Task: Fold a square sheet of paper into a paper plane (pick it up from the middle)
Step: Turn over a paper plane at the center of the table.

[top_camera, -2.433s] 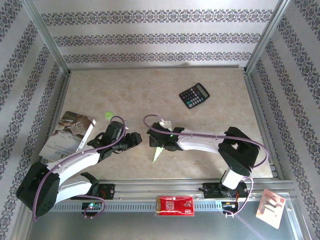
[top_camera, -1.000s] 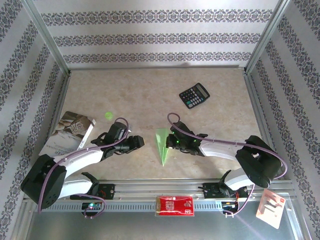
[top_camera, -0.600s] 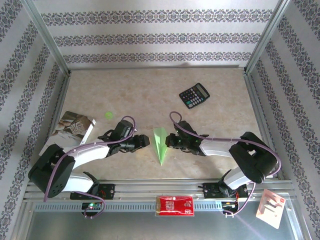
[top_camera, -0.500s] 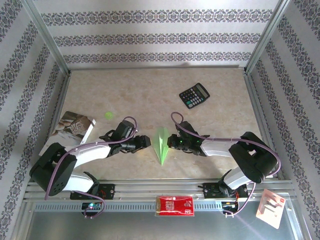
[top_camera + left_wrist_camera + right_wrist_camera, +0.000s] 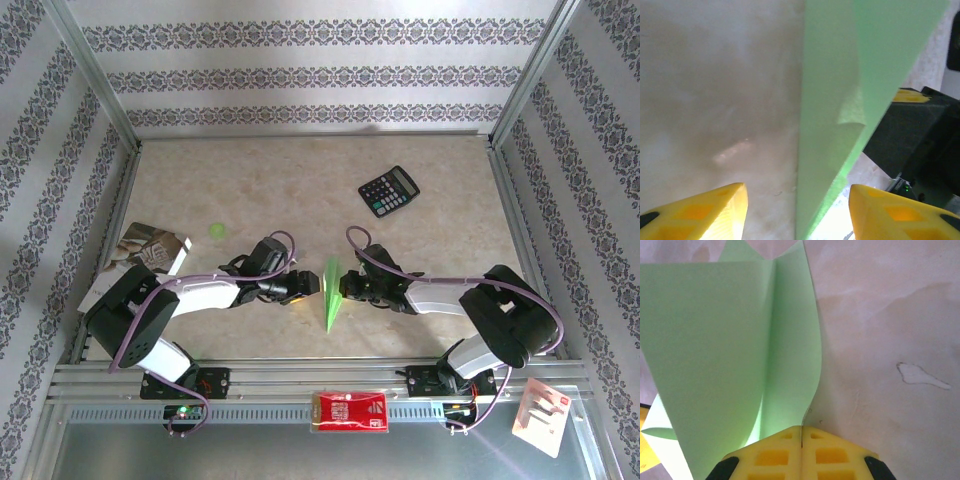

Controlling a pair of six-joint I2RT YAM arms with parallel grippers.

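— Down by the near rail the red packet (image 5: 350,411) hasn't stirred. What's changed just past it?
— The left gripper (image 5: 309,286). 1 second ago it sat well off to the left. Now it has slid right up to the paper plane (image 5: 330,305), jaws half spread and straddling the paper's edge without pinching it.
— And the right gripper (image 5: 345,286)?
— Clamped on the plane's outer edge, pads pressed together with the green paper between them. It has tipped the plane up too. A moment ago it lay flat and wide; now it stands on edge, a thin sliver from above, mid-table (image 5: 260,180) between the 2 grippers.
— Meaning what?
— I'd say the folding is mostly done, since it's already a dart. The left looks set to take hold for a last crease or a handover.
— Further back?
— The calculator (image 5: 389,191) sits where it was.
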